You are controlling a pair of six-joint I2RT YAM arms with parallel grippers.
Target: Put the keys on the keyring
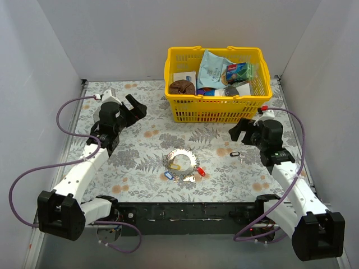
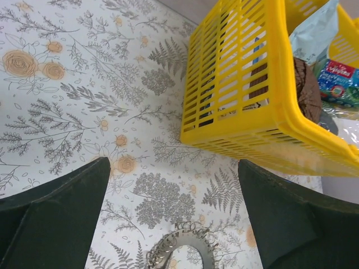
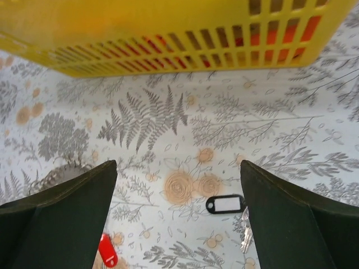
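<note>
The silver keyring (image 1: pixel 180 161) lies flat on the floral cloth at mid-table, with yellow (image 1: pixel 175 166), blue (image 1: pixel 168 175) and red (image 1: pixel 200 170) tagged keys at or on its edge. A black-tagged key (image 1: pixel 235 153) lies apart to its right. My left gripper (image 1: pixel 136 105) is open and empty, raised at the back left. In the left wrist view (image 2: pixel 173 168) the keyring (image 2: pixel 182 251) shows below. My right gripper (image 1: pixel 239 130) is open and empty above the black tag. In the right wrist view (image 3: pixel 178 167) the black tag (image 3: pixel 226 204), its silver key (image 3: pixel 245 234) and the red tag (image 3: pixel 107 250) show.
A yellow basket (image 1: pixel 216 110) full of groceries stands at the back centre, close behind both grippers; it also shows in the left wrist view (image 2: pixel 241 84) and the right wrist view (image 3: pixel 140 33). White walls enclose the table on the left, back and right.
</note>
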